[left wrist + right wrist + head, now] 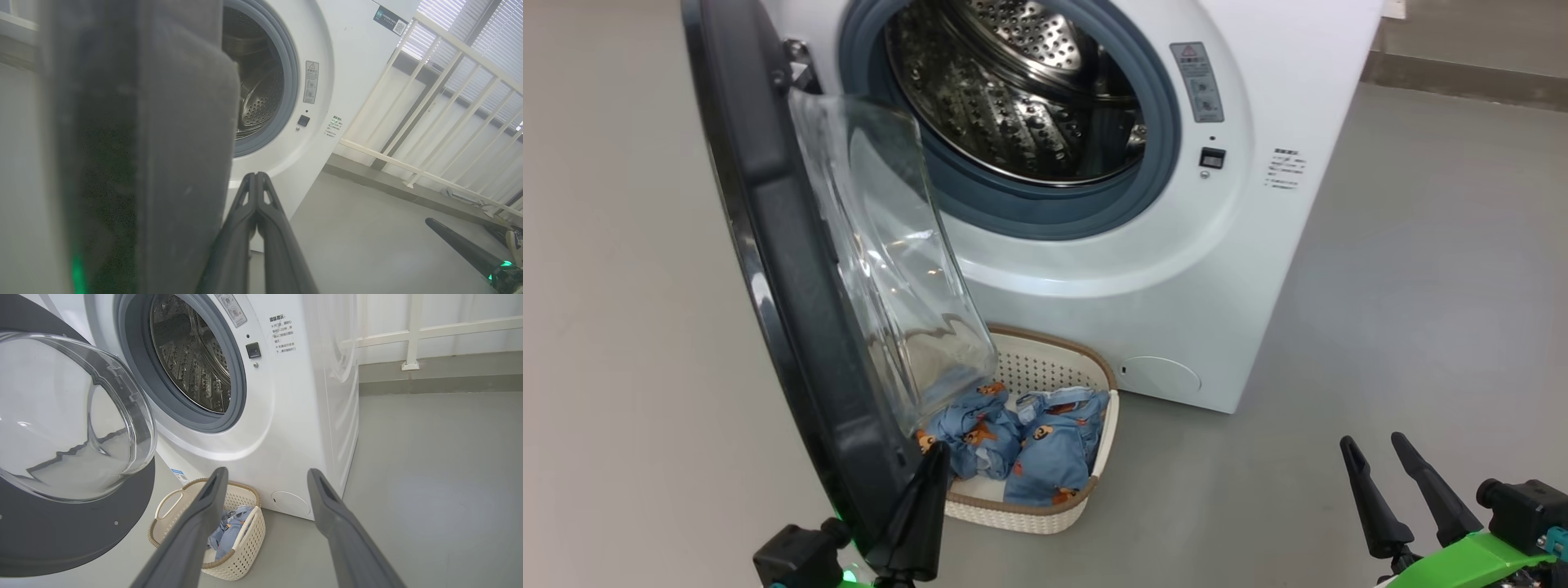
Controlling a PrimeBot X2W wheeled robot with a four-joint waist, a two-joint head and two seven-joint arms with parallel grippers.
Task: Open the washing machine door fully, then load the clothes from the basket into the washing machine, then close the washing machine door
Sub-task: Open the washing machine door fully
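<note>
My left gripper, pressed together, sits beside the washing machine door, maybe touching it; my right gripper hangs spread.

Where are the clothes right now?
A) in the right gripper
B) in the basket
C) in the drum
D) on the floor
B: the clothes lie in the basket in front of the washing machine; the drum shows bare steel, and the right gripper's fingers stand apart with nothing between them.
</note>
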